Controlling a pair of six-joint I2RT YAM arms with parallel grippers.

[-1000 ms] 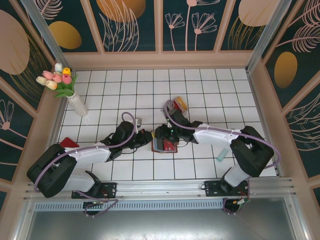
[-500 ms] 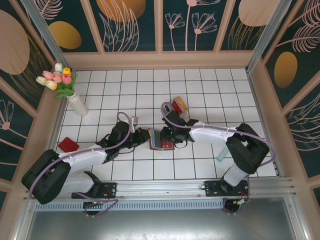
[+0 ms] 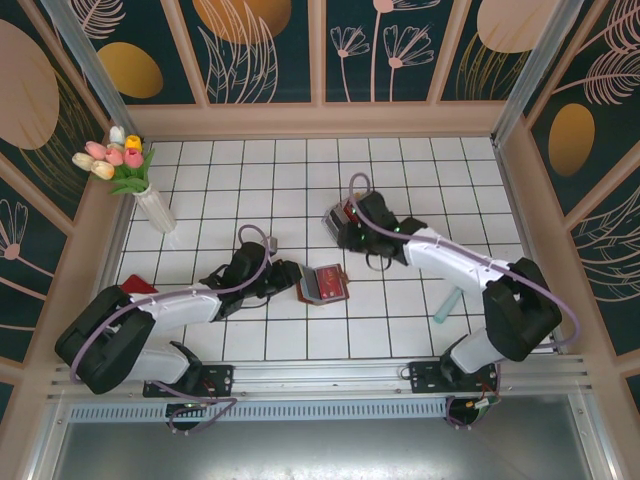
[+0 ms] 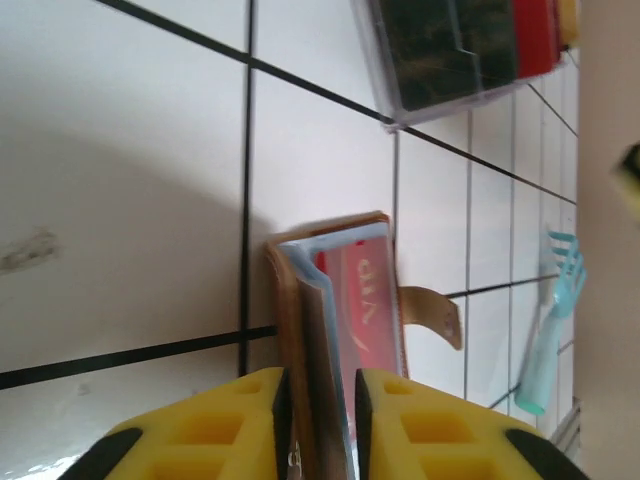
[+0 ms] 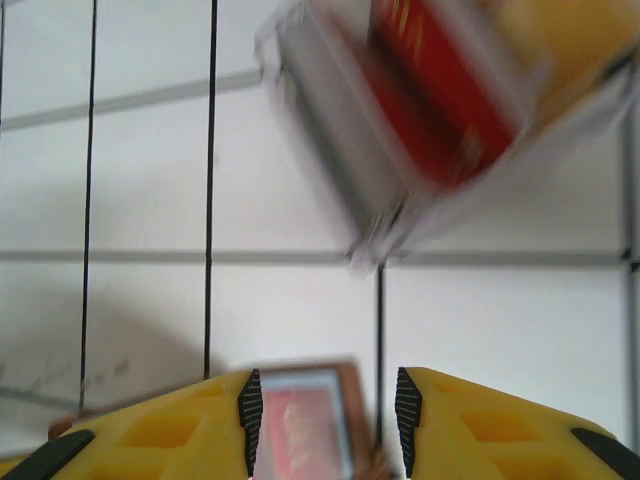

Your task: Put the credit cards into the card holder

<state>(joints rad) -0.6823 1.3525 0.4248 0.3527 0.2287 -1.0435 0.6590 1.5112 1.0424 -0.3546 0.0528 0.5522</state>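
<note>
Our right gripper (image 5: 322,400): jaws parted, empty, with the tray (image 5: 330,180) of credit cards (image 5: 440,100) just ahead, slanted across the fingers. Our left gripper (image 4: 321,385): jaws astride the card holder (image 4: 340,290) edge, between both arms. We cannot tell whether it pinches.
</note>
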